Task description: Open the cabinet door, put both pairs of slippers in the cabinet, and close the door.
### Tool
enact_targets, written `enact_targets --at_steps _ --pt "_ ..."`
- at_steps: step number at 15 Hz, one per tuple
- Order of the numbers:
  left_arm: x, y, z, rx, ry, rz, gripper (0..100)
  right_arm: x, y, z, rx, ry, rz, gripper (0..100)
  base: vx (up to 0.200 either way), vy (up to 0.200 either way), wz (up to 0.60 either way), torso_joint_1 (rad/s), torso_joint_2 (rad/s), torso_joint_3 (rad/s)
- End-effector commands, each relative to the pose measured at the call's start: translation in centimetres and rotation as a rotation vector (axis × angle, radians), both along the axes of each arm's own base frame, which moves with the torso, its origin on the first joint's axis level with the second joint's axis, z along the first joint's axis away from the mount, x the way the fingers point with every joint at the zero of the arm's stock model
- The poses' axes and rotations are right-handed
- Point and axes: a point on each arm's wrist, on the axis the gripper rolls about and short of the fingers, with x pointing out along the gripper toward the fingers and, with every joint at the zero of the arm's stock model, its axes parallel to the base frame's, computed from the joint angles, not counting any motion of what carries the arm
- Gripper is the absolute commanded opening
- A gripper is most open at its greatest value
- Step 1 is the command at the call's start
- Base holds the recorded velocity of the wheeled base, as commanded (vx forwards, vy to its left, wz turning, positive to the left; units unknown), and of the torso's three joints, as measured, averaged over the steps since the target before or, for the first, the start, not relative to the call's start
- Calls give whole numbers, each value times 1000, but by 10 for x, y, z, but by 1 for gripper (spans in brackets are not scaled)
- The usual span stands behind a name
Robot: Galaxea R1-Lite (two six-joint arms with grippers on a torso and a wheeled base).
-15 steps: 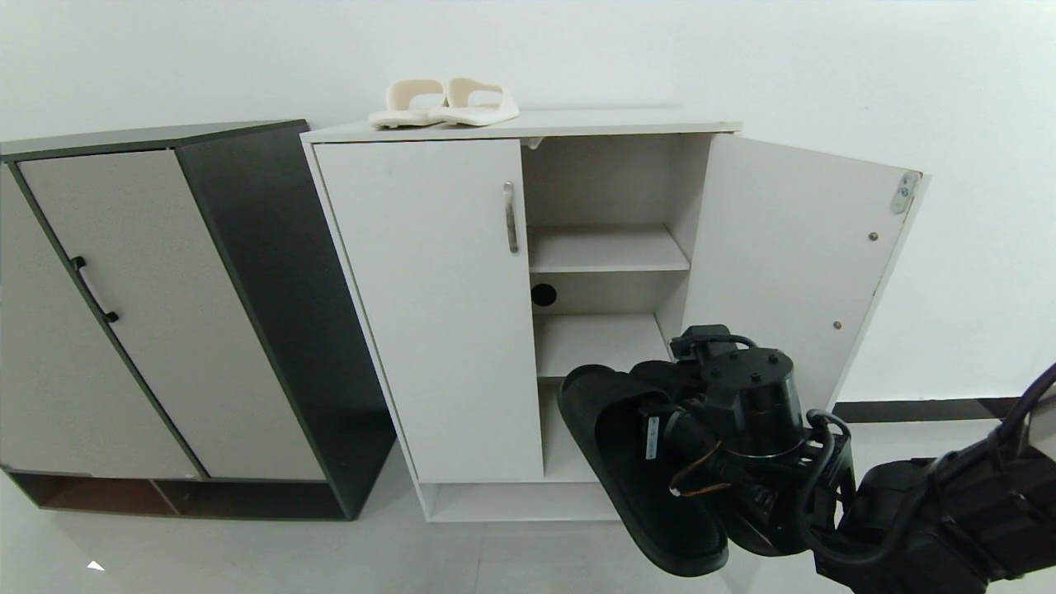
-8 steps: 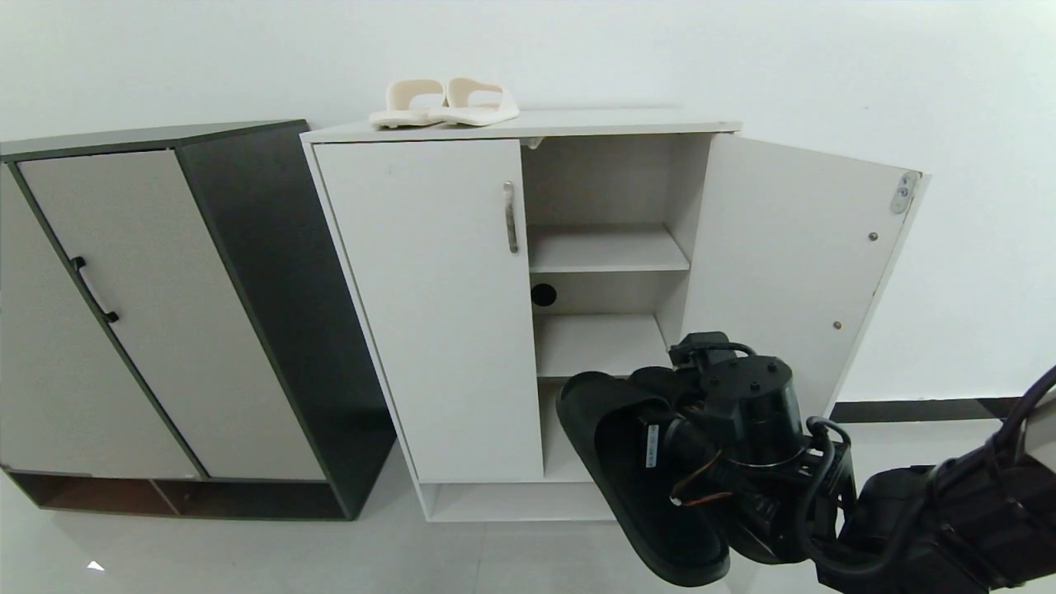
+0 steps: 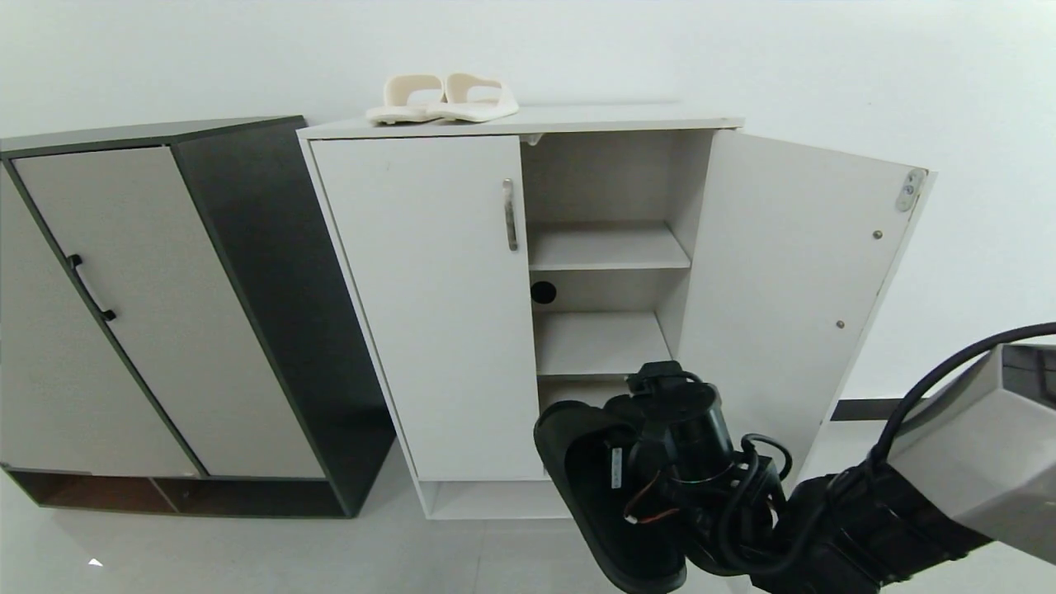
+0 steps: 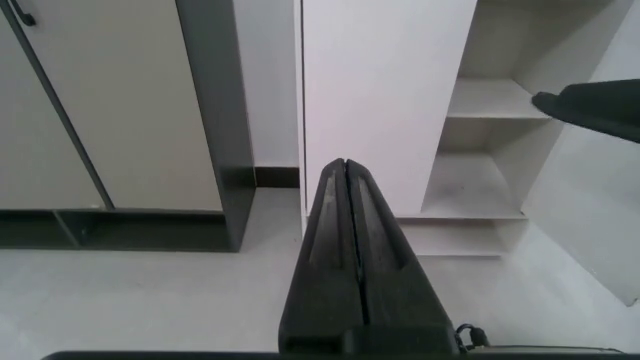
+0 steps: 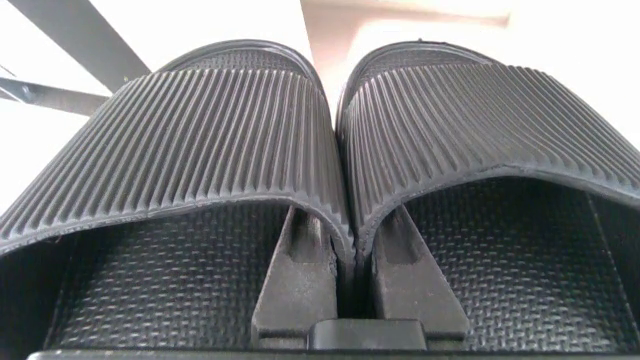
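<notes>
A pair of black slippers (image 3: 602,487) hangs in front of the white cabinet's (image 3: 577,120) lowest opening, soles turned left. My right gripper (image 5: 350,270) is shut on the two inner strap edges, pinching them together. The ribbed straps (image 5: 230,140) arch over its fingers. A cream pair of slippers (image 3: 443,99) lies on the cabinet top at the left. The right door (image 3: 792,280) stands wide open; the left door (image 3: 429,305) is closed. My left gripper (image 4: 345,172) is shut on nothing, low in front of the closed door.
Inside the open half, an upper shelf (image 3: 606,247) and a middle shelf (image 3: 598,342) are bare. A dark cabinet (image 3: 165,305) with a closed grey door stands to the left. Bare grey floor (image 3: 330,553) lies in front.
My right arm has carried the black slippers down and to the left, closer to the bottom of the cabinet. The head camera has shifted slightly.
</notes>
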Motion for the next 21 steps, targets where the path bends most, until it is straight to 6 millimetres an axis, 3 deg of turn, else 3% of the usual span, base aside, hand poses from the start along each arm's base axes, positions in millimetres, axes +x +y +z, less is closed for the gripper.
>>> enact_targets --at_steps 1,5,9,14,18,21 --pt "0 0 0 2 4 -1 0 14 13 -13 -31 29 -7 0 0 0 0 7 7 -110" --pt "0 0 0 8 4 -8 0 43 27 -7 -19 81 -62 0 0 0 0 5 6 -171" --pt "0 0 0 12 4 -11 0 64 30 -4 6 8 -180 0 0 0 0 7 1 -198" --pt "0 0 0 11 4 -11 0 67 30 13 4 -264 -221 0 0 0 0 10 2 -201" --pt "0 0 0 9 4 -11 0 73 29 1 -47 -408 -278 0 0 0 0 1 2 -138" --pt "0 0 0 9 4 -11 0 75 28 -8 -65 -406 -281 0 0 0 0 0 0 0"
